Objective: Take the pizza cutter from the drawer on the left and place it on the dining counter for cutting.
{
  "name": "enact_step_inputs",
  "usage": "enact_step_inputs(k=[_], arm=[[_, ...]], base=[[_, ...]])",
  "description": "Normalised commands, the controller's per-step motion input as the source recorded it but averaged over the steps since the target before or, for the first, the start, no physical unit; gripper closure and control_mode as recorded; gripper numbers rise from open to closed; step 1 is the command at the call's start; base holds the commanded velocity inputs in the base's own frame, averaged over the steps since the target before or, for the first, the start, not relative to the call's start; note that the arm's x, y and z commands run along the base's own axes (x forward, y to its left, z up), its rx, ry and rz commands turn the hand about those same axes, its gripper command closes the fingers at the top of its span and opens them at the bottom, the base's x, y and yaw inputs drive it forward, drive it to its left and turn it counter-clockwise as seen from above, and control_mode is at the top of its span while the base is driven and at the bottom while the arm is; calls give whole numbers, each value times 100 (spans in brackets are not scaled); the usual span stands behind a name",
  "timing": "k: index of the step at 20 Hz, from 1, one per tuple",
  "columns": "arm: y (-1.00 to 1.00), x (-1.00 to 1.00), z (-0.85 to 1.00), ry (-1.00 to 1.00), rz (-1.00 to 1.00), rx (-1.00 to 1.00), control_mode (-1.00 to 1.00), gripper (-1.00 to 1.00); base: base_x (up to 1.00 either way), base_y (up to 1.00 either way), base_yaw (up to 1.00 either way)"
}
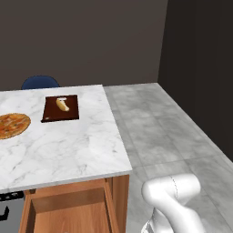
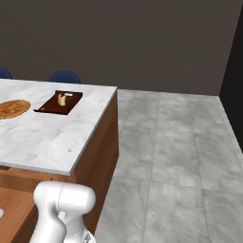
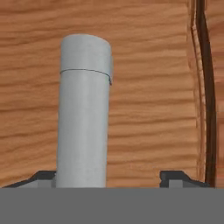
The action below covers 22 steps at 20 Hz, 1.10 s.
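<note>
hand view: the gripper point(image 3: 109, 177) sits close against the reddish wood front of the drawer point(image 3: 144, 109), its dark finger tips point(image 3: 175, 178) spread wide, jaws open. the silver bar handle point(image 3: 84, 111) stands between the tips, close beside the left one, not pinched; whether that tip touches the bar is hard to tell at the picture's edge. a dark panel groove runs down the right of the wood.

left base view: the drawer is pulled out below the counter edge, its inside showing as bare wood. the pizza cutter cannot be made out in the part that shows. the white arm point(image 1: 175, 200) bends at the lower right.

above it lies the dining counter point(image 1: 68, 150), white marble with grey veins. a pizza point(image 1: 12, 125) rests at its left edge. further back a dark cutting board point(image 1: 61, 109) carries a pale bread piece point(image 1: 62, 104). a blue chair back point(image 1: 40, 83) shows behind the counter, then grey tile floor point(image 1: 159, 127) and dark wall.

no brands, labels or writing can be read anywhere.
</note>
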Motion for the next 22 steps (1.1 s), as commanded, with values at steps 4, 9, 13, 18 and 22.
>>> enact_step_inputs(k=[4, 9, 13, 18, 22], arm=[[0, -73, 1, 0, -1, 0, -100, -100], [0, -61, 20, 1, -3, 0, -100, -100], [0, -58, 59, 0, -2, 0, -100, -100], [0, -72, 78, 10, -4, 1, -100, -100], [0, -40, 100, 12, -8, 6, -100, -100]], base=[[0, 0, 0], [0, 0, 0], [0, 0, 0], [0, 0, 0], [0, 0, 0]])
